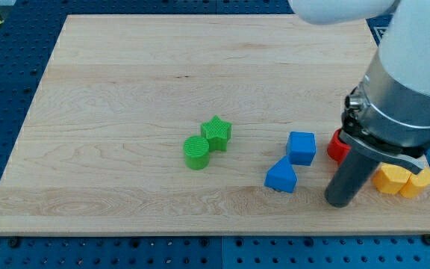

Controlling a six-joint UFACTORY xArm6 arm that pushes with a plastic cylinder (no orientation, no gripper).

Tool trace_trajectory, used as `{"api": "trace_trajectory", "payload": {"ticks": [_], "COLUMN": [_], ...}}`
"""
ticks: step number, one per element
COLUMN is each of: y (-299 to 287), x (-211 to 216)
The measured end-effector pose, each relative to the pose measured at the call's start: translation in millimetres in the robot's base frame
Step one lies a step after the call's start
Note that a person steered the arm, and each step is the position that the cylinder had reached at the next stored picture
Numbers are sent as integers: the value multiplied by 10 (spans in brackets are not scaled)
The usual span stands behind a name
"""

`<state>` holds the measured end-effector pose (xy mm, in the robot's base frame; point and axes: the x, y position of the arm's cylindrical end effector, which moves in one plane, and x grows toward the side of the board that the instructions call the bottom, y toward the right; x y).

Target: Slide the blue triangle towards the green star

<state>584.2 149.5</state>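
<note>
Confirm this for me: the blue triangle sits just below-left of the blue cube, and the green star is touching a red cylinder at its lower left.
Not quite. The camera view shows the green star touching a green cylinder, not a red one. The rest holds: the blue triangle sits just below-left of the blue cube. My tip is right of the triangle, apart from it.

Pale matt wood-grain board [125, 90], ridged matt plastic green star [216, 132], smooth dark rod [348, 178]
</note>
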Motion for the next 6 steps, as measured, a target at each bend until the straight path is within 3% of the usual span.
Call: {"api": "trace_trajectory", "payload": {"ticks": [2, 6], "y": [-766, -723], "x": [-32, -280]}}
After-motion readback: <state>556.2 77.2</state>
